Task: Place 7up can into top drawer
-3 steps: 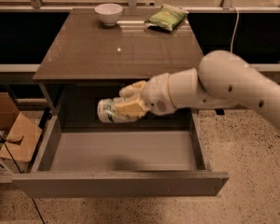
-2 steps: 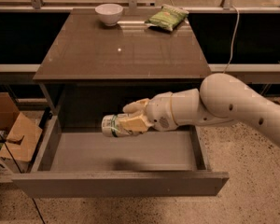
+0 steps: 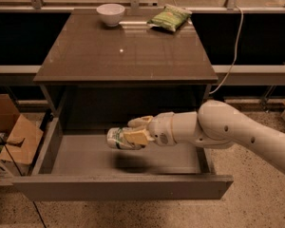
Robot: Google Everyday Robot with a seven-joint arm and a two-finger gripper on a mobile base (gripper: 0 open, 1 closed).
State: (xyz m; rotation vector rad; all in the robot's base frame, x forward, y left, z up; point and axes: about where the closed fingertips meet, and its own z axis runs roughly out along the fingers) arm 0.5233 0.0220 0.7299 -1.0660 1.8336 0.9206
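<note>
The top drawer [image 3: 123,186] is pulled out wide below the table, its grey inside bare. My gripper [image 3: 135,132] reaches in from the right over the drawer's middle. It is starting to open around the 7up can [image 3: 118,138], a silver-white can with green marks, held on its side. The can hangs a little above the drawer floor, and its shadow lies just beneath it.
On the brown table top [image 3: 128,51], a white bowl [image 3: 110,13] stands at the back left and a green chip bag [image 3: 170,18] lies at the back right. Cardboard boxes [image 3: 12,134] sit on the floor at left. A cable [image 3: 235,46] hangs at right.
My gripper has lowered the can from just under the table top into the open drawer and drawn it a little to the right.
</note>
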